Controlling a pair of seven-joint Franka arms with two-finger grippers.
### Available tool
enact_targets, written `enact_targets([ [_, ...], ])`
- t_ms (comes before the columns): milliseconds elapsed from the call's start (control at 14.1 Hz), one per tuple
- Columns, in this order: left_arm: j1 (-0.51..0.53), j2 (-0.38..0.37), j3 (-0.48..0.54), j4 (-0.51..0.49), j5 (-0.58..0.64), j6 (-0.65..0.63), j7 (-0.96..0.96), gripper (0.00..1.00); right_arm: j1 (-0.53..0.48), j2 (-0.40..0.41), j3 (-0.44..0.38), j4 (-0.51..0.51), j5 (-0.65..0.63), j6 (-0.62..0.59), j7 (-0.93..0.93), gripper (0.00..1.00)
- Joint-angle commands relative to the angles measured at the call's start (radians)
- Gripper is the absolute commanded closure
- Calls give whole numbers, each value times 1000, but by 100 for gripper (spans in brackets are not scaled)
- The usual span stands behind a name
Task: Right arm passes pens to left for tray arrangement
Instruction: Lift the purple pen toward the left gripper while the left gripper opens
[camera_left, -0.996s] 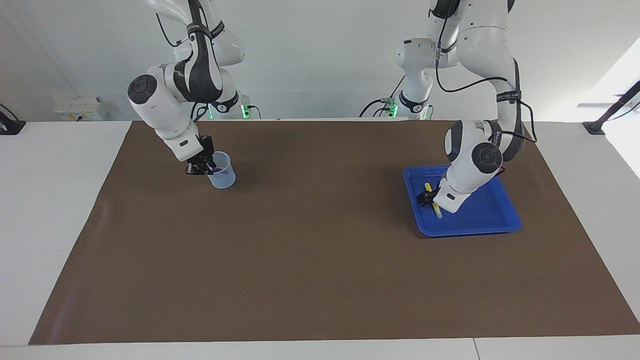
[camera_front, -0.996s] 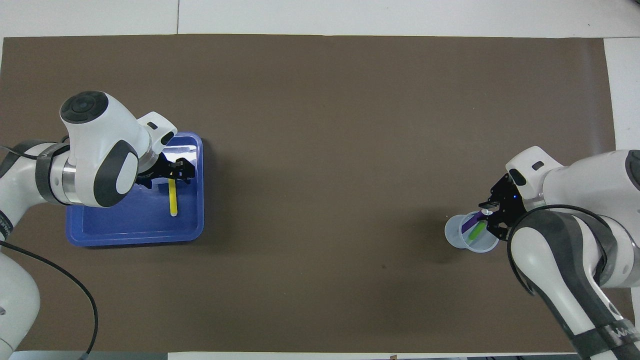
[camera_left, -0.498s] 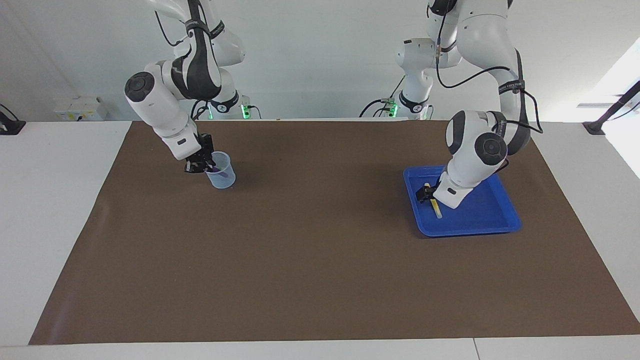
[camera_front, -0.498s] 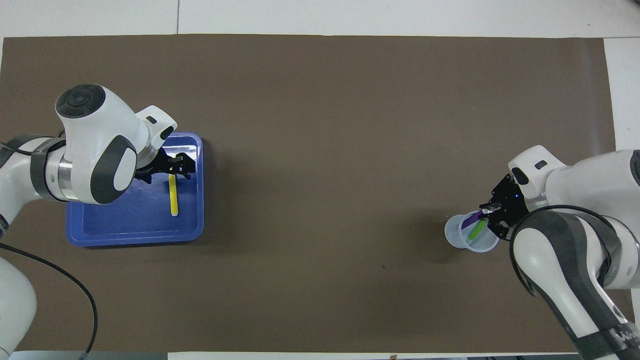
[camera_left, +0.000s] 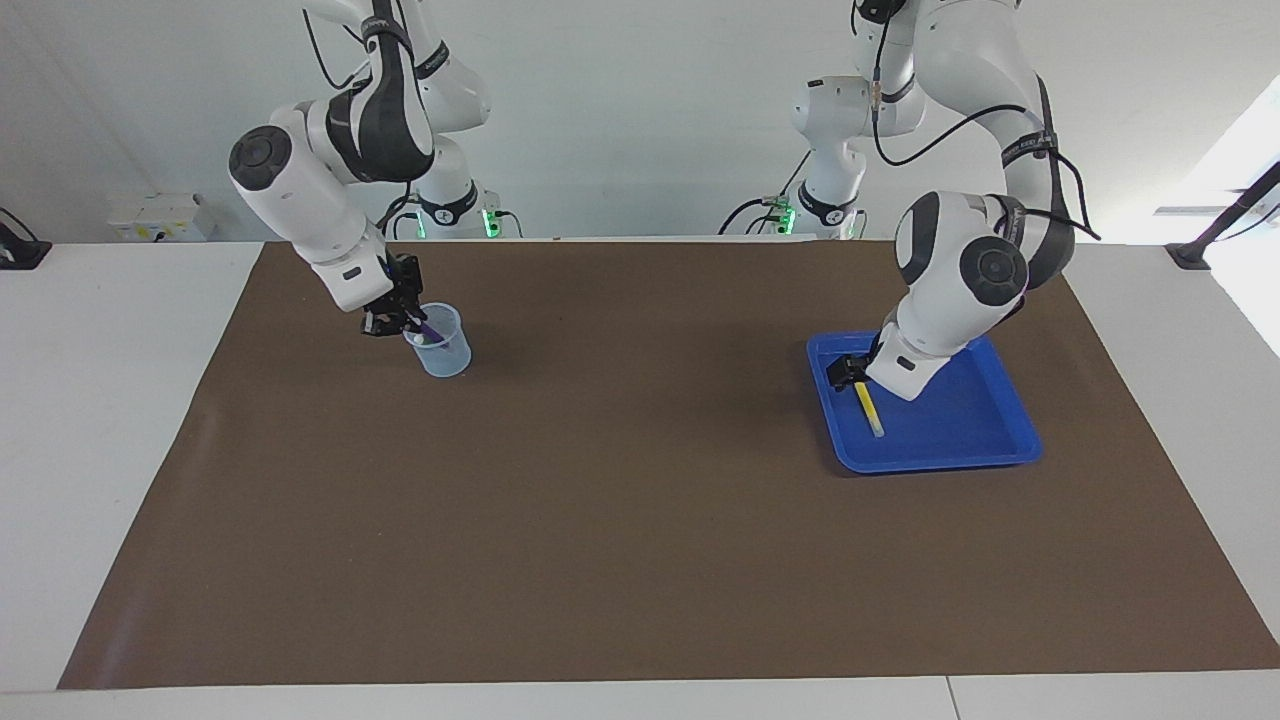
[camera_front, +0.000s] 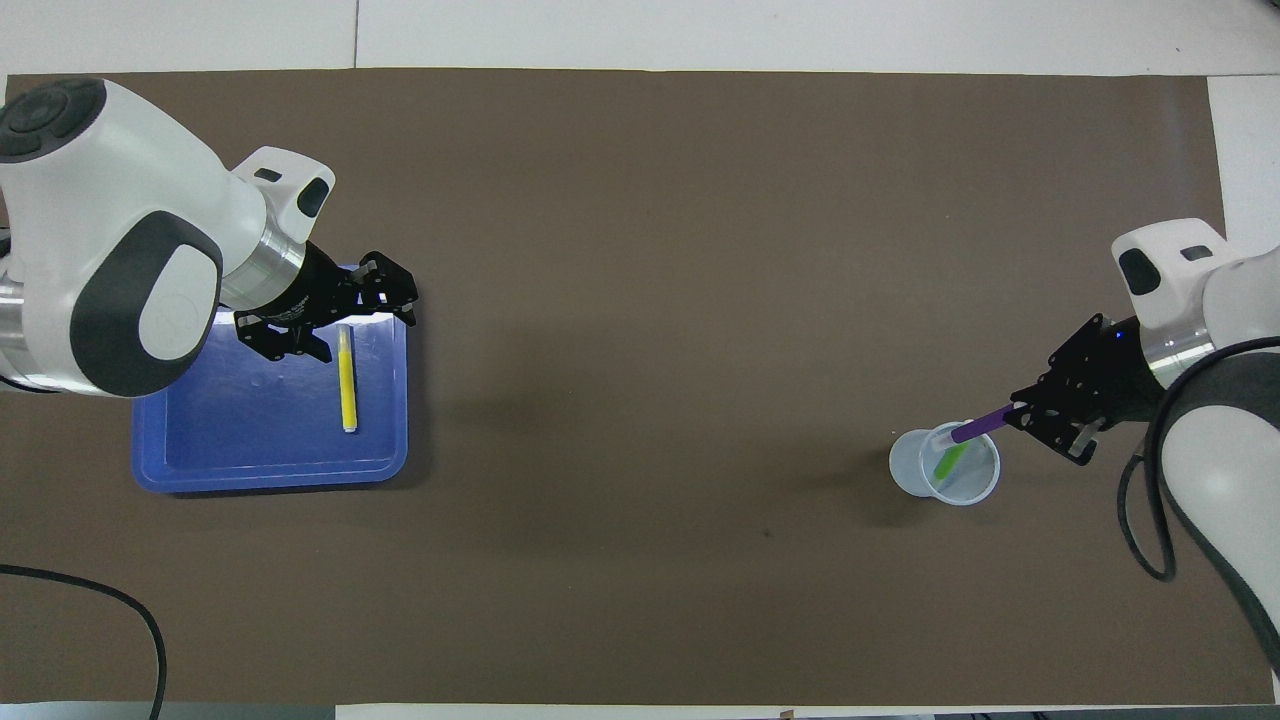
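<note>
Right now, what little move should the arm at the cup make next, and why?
Probably lift higher: the right pincer is shut on the purple pen, whose tip is over the cup. The yellow pen lies in the tray; the left pincer is rising, empty.

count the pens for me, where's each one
3. The yellow pen lies in the blue tray. The purple pen is gripped by the right gripper over the cup. The green pen stands in that cup.
</note>
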Motion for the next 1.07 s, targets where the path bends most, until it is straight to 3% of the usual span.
enact_targets([
  [0, 0, -80, -6, -8, -118, -16, -195, 0, 33, 13, 3, 61, 121, -35, 281, 100],
  [213, 1, -117, -14, -8, -212, 17, -383, 0, 49, 11, 27, 58, 258, -14, 590, 100],
  [498, 0, -147, -28, -11, -347, 90, -672, 0, 134, 11, 46, 42, 338, 125, 955, 100],
  [783, 0, -158, -92, -20, -401, 159, -973, 0, 179, 11, 46, 30, 432, 219, 1156, 100],
  [996, 0, -195, -95, -95, -499, 208, -1035, 0, 223, -3, 46, -19, 456, 352, 1241, 100],
])
